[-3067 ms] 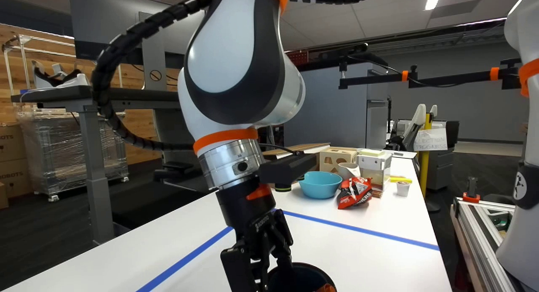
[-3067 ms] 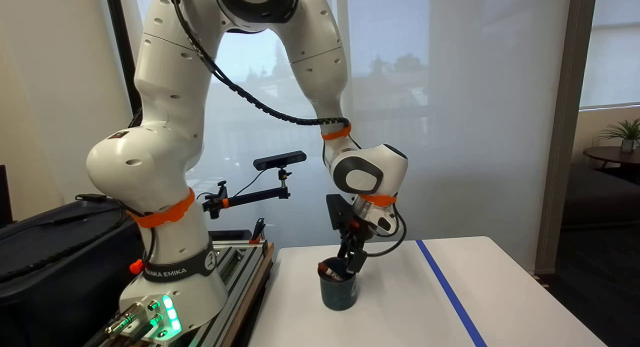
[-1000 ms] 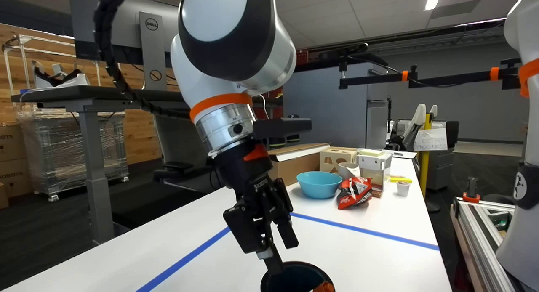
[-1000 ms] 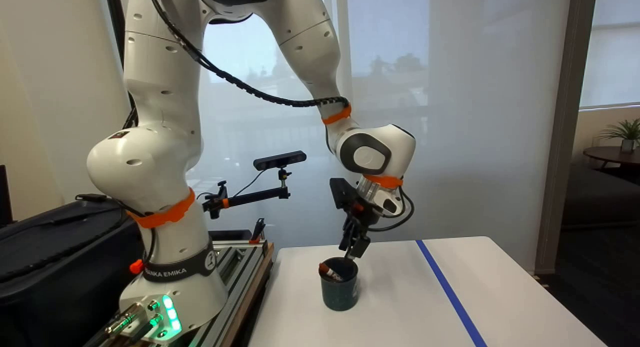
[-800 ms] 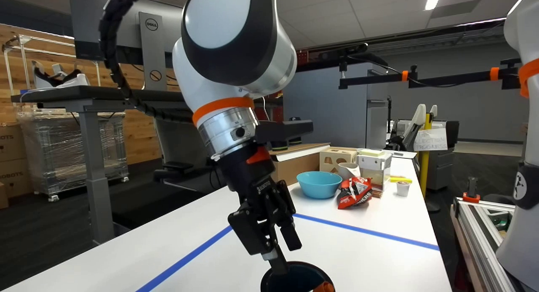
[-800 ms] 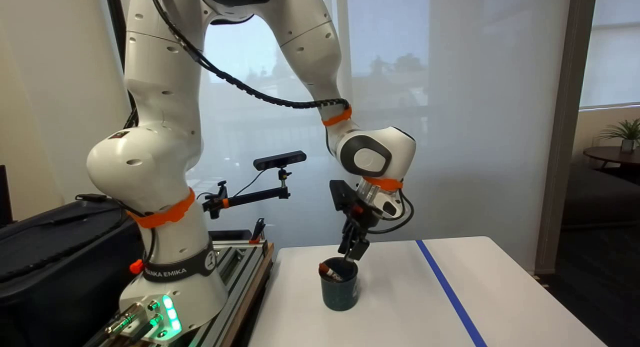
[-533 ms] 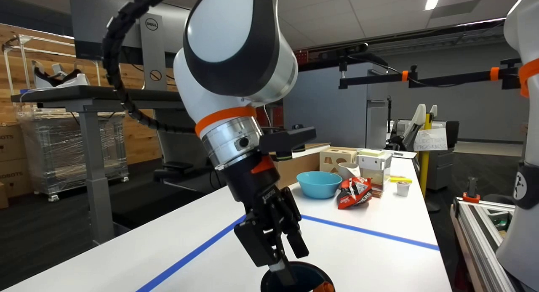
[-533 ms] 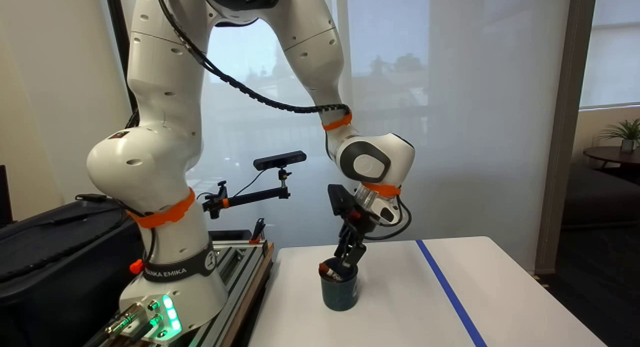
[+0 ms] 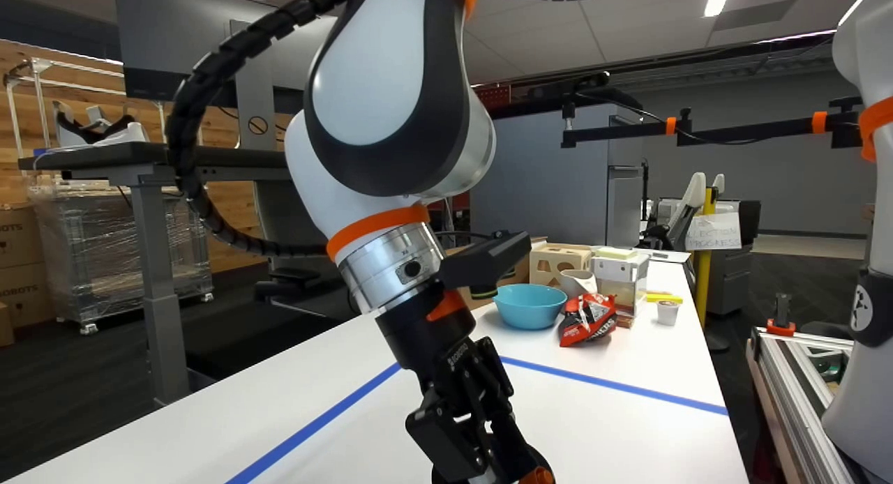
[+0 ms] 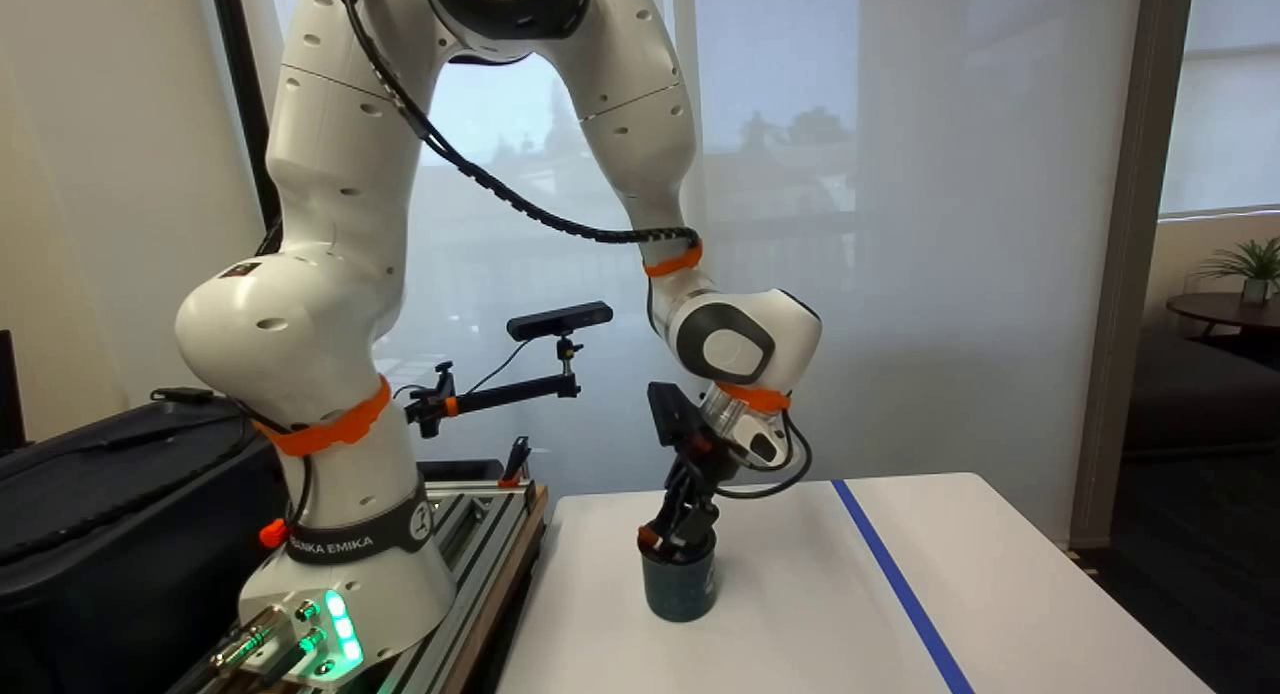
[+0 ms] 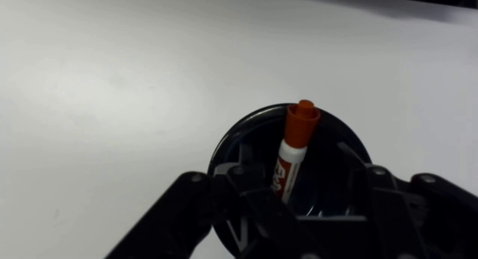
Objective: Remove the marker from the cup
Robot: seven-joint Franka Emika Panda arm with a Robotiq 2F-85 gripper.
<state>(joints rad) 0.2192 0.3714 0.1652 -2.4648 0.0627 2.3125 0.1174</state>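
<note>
The black cup [image 10: 680, 589] stands upright on the white table; its dark rim [image 11: 239, 126] shows in the wrist view. The marker [image 11: 297, 132] leans inside the cup, its orange-red cap at the rim and its white and red barrel running down inside; its lower end is hidden. The cap also shows in both exterior views [image 10: 648, 538] [image 9: 537, 476]. My gripper [image 11: 296, 154] is open, tilted, with its fingers reaching into the cup on both sides of the marker. Its fingertips are hidden in the cup in both exterior views [image 10: 682, 546] [image 9: 499, 470].
A light-blue bowl [image 9: 530, 307], a red bag [image 9: 588, 320], a wooden box [image 9: 554, 263] and a small white container [image 9: 668, 312] stand at the table's far end. Blue tape [image 9: 593, 381] crosses the table. A camera [image 10: 560, 321] on a bracket stands beside the robot base.
Over the last second my gripper has moved down from above the rim into the cup. About three seconds ago it was also low at the cup, then rose. The cup and marker look unmoved lately.
</note>
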